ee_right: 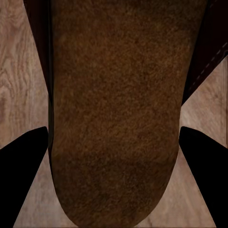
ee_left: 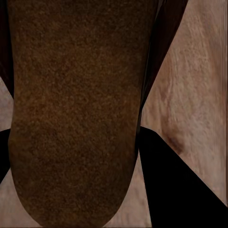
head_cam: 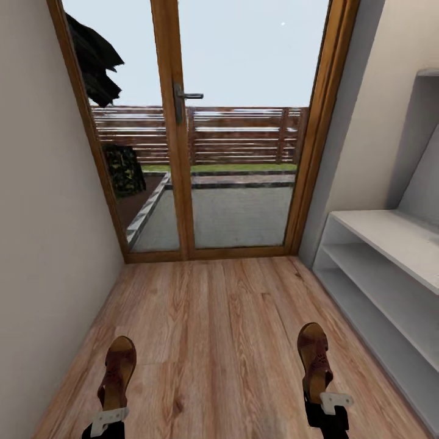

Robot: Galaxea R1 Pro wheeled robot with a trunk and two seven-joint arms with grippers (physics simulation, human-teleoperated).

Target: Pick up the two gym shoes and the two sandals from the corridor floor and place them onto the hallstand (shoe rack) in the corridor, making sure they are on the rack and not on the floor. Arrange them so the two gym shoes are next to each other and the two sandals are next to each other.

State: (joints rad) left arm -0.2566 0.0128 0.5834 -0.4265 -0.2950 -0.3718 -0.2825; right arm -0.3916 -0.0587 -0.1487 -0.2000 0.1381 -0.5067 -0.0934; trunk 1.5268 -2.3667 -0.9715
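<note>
While each arm carries one sandal over the corridor floor (head_cam: 213,341), the scene reads:

Left gripper (head_cam: 108,421): clamped on the heel end of the left sandal (head_cam: 117,372), toe pointing toward the glass door (head_cam: 201,134).
Left wrist view: the brown footbed of the left sandal (ee_left: 76,114) sits between the dark fingers (ee_left: 180,190), planks behind.
Right gripper (head_cam: 329,407): clamped on the heel end of the right sandal (head_cam: 314,360), toe also toward the door.
Right wrist view: the right sandal (ee_right: 114,109) lies between the fingers (ee_right: 21,180).
Hallstand (head_cam: 390,262): pale grey, against the right wall, near the right sandal but apart from it.
Outside: wooden fence (head_cam: 244,131) past the glass.
</note>
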